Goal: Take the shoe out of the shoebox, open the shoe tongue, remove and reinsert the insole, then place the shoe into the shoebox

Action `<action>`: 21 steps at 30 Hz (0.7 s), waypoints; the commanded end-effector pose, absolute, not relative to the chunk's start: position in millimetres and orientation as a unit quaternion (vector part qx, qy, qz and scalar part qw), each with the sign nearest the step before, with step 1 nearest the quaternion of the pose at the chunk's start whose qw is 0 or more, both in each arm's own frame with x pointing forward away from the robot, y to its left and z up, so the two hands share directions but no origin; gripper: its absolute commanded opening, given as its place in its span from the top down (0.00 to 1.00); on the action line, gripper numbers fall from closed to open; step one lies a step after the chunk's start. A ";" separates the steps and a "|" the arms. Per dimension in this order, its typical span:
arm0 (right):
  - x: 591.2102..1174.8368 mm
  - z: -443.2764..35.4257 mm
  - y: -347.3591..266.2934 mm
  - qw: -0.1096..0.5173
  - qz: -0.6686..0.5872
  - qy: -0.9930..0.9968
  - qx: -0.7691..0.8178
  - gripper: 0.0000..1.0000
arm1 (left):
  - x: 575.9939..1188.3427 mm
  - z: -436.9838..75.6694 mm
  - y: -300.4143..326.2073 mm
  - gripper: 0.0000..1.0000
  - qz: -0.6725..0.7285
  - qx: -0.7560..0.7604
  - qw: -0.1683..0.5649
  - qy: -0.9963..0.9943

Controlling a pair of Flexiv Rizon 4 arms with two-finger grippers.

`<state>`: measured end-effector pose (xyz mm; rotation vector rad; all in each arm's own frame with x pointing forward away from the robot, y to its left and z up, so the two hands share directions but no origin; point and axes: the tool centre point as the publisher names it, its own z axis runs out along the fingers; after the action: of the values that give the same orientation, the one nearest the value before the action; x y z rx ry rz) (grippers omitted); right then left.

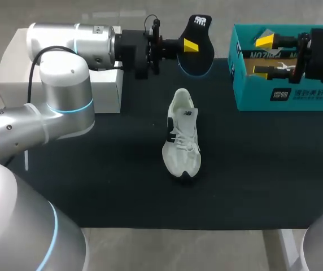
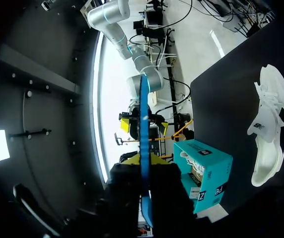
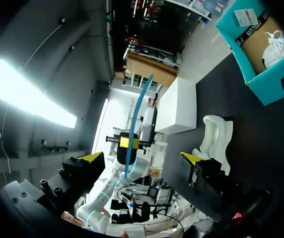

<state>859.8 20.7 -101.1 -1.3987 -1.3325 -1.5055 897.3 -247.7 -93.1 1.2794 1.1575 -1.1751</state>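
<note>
A white shoe (image 1: 182,135) lies on the black mat (image 1: 122,169), toe toward me, and shows also beside the left wrist (image 2: 268,134) and ahead of the right wrist (image 3: 216,136). My left gripper (image 1: 191,45) is shut on a dark insole with a blue edge (image 1: 202,53), held upright in the air behind the shoe. In the wrist views the insole is edge-on (image 2: 143,144) (image 3: 134,129). The teal shoebox (image 1: 252,93) (image 2: 209,161) (image 3: 276,84) stands at the back right. My right gripper (image 1: 265,55) (image 3: 142,157) hangs open over it, holding nothing.
A white box (image 1: 102,90) (image 3: 179,106) stands at the back left of the mat, under my left arm. A second white shoe (image 3: 273,47) lies inside the shoebox.
</note>
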 end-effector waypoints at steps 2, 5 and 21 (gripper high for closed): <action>860.9 -101.7 22.3 0.339 -0.578 -0.512 -0.538 0.00 | 896.3 -92.8 -247.9 1.00 -0.485 0.530 0.503 0.480; 860.9 -101.7 22.3 0.339 -0.578 -0.512 -0.538 0.00 | 896.3 -92.8 -247.9 1.00 -0.485 0.530 0.503 0.480; 855.5 -101.5 30.4 0.441 -0.539 -0.479 -0.534 0.00 | 896.3 -92.8 -247.9 1.00 -0.485 0.530 0.503 0.480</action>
<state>849.8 29.1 -97.1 -1.3746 -1.2271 -1.4276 897.3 -247.6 -93.1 1.2793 1.1576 -1.1751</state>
